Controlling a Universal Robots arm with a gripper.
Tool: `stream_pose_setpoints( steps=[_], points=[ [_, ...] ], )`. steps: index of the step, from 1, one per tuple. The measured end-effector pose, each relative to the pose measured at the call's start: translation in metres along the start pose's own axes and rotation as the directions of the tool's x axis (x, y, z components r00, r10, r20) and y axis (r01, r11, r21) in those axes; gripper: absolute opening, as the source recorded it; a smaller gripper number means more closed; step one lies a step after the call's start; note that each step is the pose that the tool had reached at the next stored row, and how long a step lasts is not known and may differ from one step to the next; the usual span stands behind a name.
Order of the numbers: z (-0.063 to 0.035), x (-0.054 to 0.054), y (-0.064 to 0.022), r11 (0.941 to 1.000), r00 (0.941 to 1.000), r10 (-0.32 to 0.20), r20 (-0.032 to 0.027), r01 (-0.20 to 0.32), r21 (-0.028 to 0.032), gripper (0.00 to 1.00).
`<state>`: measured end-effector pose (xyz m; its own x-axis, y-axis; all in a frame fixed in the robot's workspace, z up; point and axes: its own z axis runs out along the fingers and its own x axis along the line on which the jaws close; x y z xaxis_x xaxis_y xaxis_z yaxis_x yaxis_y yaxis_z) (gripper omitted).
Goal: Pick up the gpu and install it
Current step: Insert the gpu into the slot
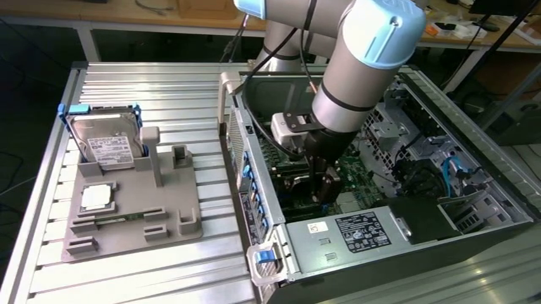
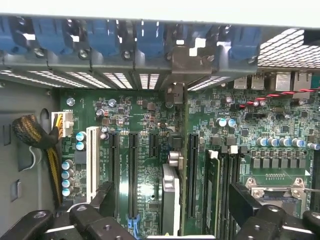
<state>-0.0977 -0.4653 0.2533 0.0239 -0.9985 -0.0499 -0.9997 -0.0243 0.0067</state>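
One gpu (image 2: 170, 181), a thin card seen edge-on with a silvery-grey metal face, stands upright in a motherboard (image 2: 142, 165) slot inside the computer case (image 1: 253, 193), its bracket end toward the case's rear wall. Hand (image 2: 172, 210) spread wide, gripping nothing; its fingers (image 2: 102, 200) flank the gpu without touching. Beside the case, a grey holder (image 1: 135, 218) on the surface (image 1: 169, 82) carries a hard drive (image 1: 106, 142) upright and a processor chip (image 1: 97, 196) lying flat.

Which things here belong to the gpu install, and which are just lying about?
Job: gpu, on edge at the motherboard slots; open claw astride it; computer case.
Lying about: hard drive, processor chip, both on the grey tray on the exterior view's left.
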Motion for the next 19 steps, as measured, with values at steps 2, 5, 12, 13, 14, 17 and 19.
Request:
stream_pose_setpoints(
  steps=[2, 5, 12, 13, 14, 17, 19],
  points=[
    [-0.004, 0.0, 0.0, 1.0, 1.0, 0.0, -0.0003, 0.0, 0.0012, 0.99],
    [-0.0078, -0.001, 0.0001, 1.0, 1.0, -0.001, -0.0002, 0.001, 0.0033, 0.99],
    [-0.0127, -0.002, 0.0008, 1.0, 1.0, -0.002, -0.0005, 0.002, 0.0084, 0.78],
    [-0.0131, -0.002, 0.0009, 1.0, 1.0, -0.002, -0.0004, 0.002, 0.0089, 0.73],
    [-0.0134, -0.002, 0.0009, 1.0, 1.0, -0.002, -0.0005, 0.002, 0.0093, 0.67],
    [-0.0157, -0.002, 0.001, 0.9999, 1.0, -0.004, -0.0007, 0.004, 0.0102, 0.48],
    [-0.0181, -0.002, 0.001, 0.9999, 1.0, -0.004, -0.0007, 0.004, 0.0109, 0.42]
  ],
)
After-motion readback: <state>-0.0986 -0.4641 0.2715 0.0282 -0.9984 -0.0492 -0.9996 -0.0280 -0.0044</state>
